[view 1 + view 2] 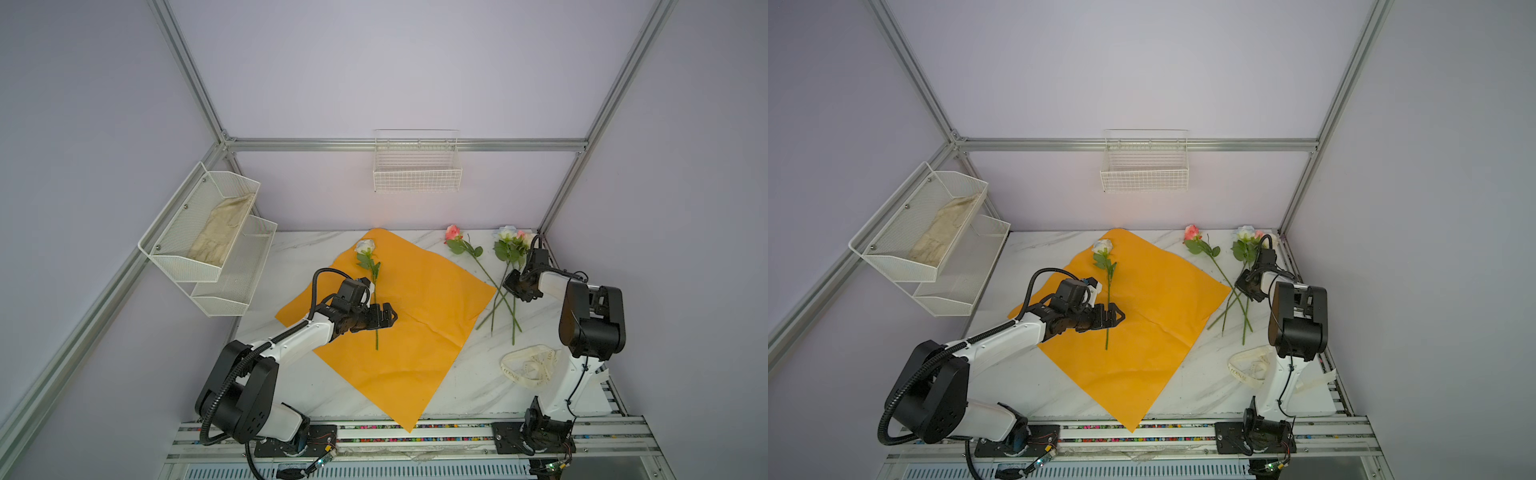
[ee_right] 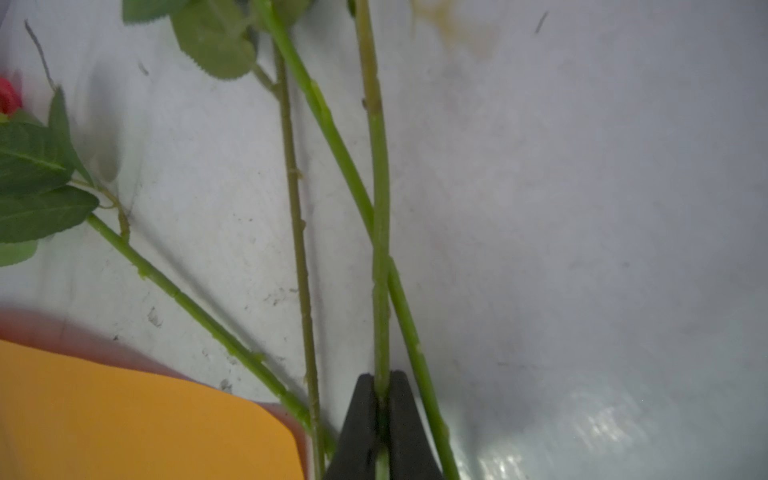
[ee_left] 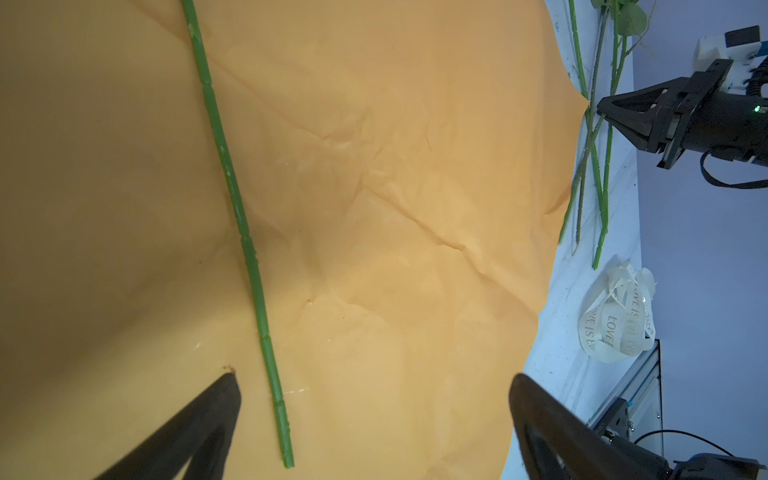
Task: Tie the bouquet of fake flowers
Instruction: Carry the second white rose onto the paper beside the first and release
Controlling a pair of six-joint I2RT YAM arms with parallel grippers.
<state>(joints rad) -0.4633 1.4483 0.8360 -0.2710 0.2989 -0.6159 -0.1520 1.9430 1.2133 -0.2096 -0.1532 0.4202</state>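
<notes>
Lying apart rather than gathered, the fake flowers make no bouquet yet: a white rose [image 1: 365,247] rests on the orange wrapping paper [image 1: 415,316], which is spread flat across the middle of the marble table [image 1: 478,386] with one corner hanging over the near edge. The left gripper [image 1: 388,316] hovers over that rose's lower stem, fingers spread wide with the stem between them, ungrasped. Just right of the paper, on bare table, a pink rose [image 1: 453,232] and a cluster of roses [image 1: 513,239] lie with their stems crossing. The right gripper [image 2: 382,384] is clenched on one green stem [image 2: 380,249] from that pile; which bloom it belongs to cannot be told. A cream ribbon [image 1: 530,365] lies coiled by the right arm's base. A wire basket [image 1: 417,174] hangs on the back wall, and a mesh shelf [image 1: 199,232] on the left wall holds a cloth [image 1: 220,232].
</notes>
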